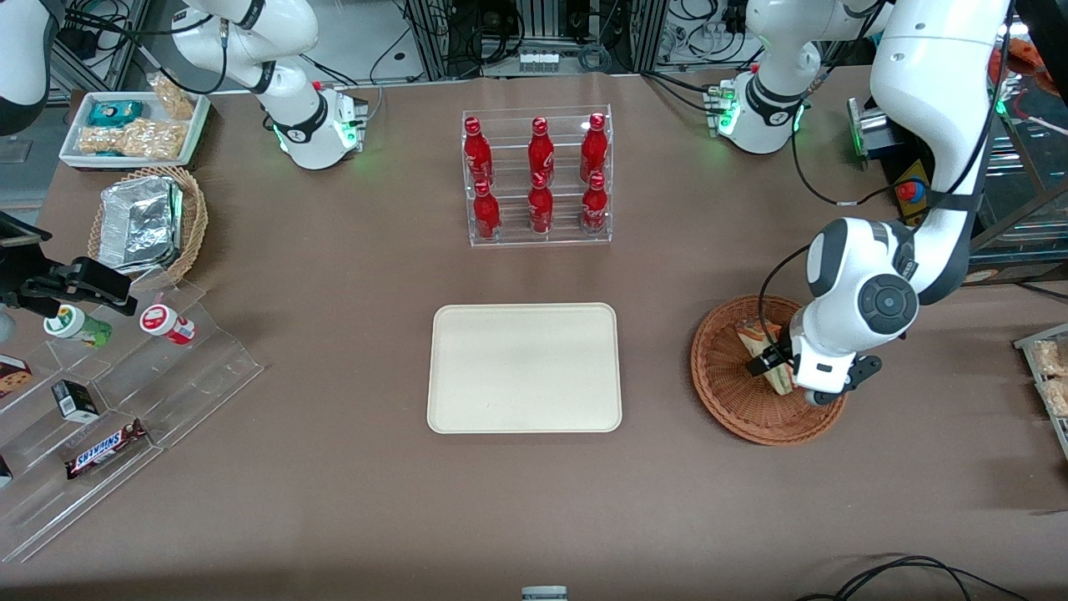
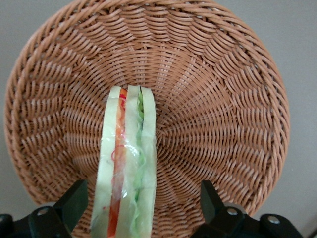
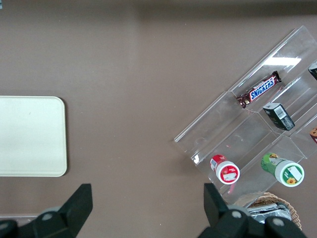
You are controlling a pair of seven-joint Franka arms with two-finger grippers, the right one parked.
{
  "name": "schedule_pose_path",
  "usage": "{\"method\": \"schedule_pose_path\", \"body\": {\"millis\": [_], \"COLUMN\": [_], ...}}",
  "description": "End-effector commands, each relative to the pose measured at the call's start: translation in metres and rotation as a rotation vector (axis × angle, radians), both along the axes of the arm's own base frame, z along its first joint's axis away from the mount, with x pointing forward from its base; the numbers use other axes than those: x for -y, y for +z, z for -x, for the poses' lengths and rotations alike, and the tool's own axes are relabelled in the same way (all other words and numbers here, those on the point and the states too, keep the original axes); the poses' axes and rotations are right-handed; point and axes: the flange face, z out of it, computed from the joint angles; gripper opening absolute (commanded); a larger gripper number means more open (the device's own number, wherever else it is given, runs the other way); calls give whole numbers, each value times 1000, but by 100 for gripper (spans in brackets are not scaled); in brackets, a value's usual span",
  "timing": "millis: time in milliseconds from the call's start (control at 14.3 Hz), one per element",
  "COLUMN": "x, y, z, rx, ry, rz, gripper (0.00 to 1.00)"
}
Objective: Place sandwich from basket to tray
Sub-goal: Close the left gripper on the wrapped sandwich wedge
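Gripper (image 1: 772, 365) above basket (image 1: 726, 392), fingers (image 2: 74, 201) spread wide either side of sandwich (image 1: 772, 355); no contact w/ wrap visible in wrist view, so open, not yet gripping. Sandwich (image 2: 128, 168) stands on edge in basket (image 2: 223, 99), cut face showing: pale bread, red layer, green layer, clear wrap. Basket sits on surface (image 1: 334, 334) toward working arm's end, well apart from tray (image 1: 524, 367). Tray flat, nothing on it, about mid-surface, nearer front camera than bottle rack (image 1: 538, 177). Rack holds six red bottles, two rows. Toward parked arm's end: clear stepped stand (image 1: 133, 401) w/ Snickers bar (image 1: 104, 449), small dark box (image 1: 79, 401), two small capped tubs, red (image 1: 167, 324) and green (image 1: 77, 325). Tan basket (image 1: 193, 219) w/ foil containers (image 1: 140, 224) farther from camera than stand; white tray (image 1: 83, 159) w/ snack packets farther again.
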Motion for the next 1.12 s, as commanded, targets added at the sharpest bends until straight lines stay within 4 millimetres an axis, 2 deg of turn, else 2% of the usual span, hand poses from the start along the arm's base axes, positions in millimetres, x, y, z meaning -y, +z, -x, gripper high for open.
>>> {"method": "schedule_pose_path", "body": {"millis": [0,70,140,210,280,350,560,700,910,980,1050], "x": [13,13,12,12,11,10,11,13,44,58,82], "y": [-12,-16,-16,-13,-10,-7,12,39,79,87,93], "z": [3,5,5,5,4,2,-1,-13,-23,-24,-21], "rx": [1,-6,-10,-4,1,4,15,12,-7,6,22], "ry": [12,11,24,82,115,117,117,119,79,54,19], "rz": [-9,-10,-11,-18,-27,-31,-34,-39,-48,-44,-38], "gripper": [100,98,70,32,18,13,11,11,13,14,14]}}
